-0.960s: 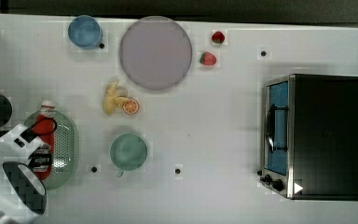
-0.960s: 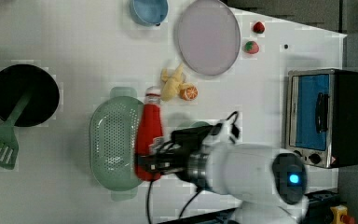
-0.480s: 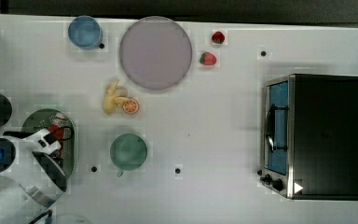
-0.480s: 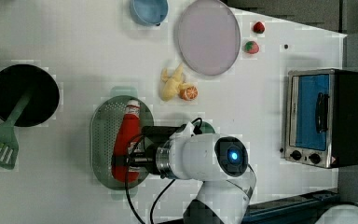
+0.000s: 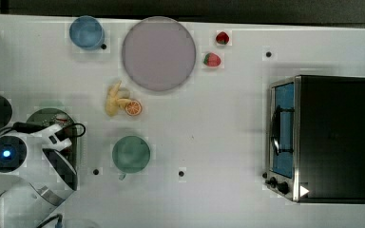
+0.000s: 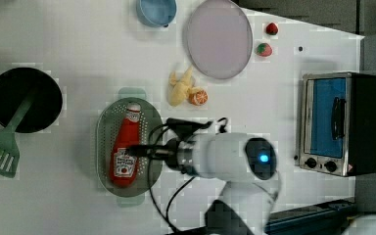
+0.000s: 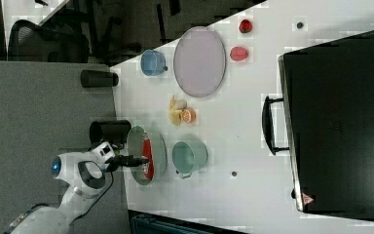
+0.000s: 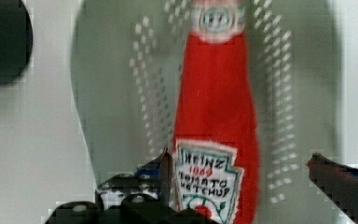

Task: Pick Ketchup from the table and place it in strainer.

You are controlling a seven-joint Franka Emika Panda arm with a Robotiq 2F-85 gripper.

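Ketchup [image 8: 216,116] lies flat between your gripper's [image 8: 242,179] spread fingers; one finger [image 8: 154,179] sits just beside the label, the other [image 8: 342,179] stands apart from the bottle, so the jaws are released. In the left view you see one bottle [image 6: 125,152], lengthwise inside one strainer [image 6: 104,147], white cap toward the left view's top.

Count around it: one teal cup [image 5: 131,154] near the strainer [image 5: 43,116], one banana-and-orange cluster [image 5: 121,102], one large grey plate [image 5: 158,53], one blue cup [image 5: 86,32], two strawberries [image 5: 222,38] [image 5: 212,60], one toaster oven [image 5: 321,137] well apart at the top view's right. In the left view, one black container with one green spatula [image 6: 0,152] in it stands beside the strainer on the left view's left. Nothing stands between gripper and bottle.

Your arm [image 6: 225,156] reaches over the strainer's rim from the left view's right, wrist above the bottle's lower half.
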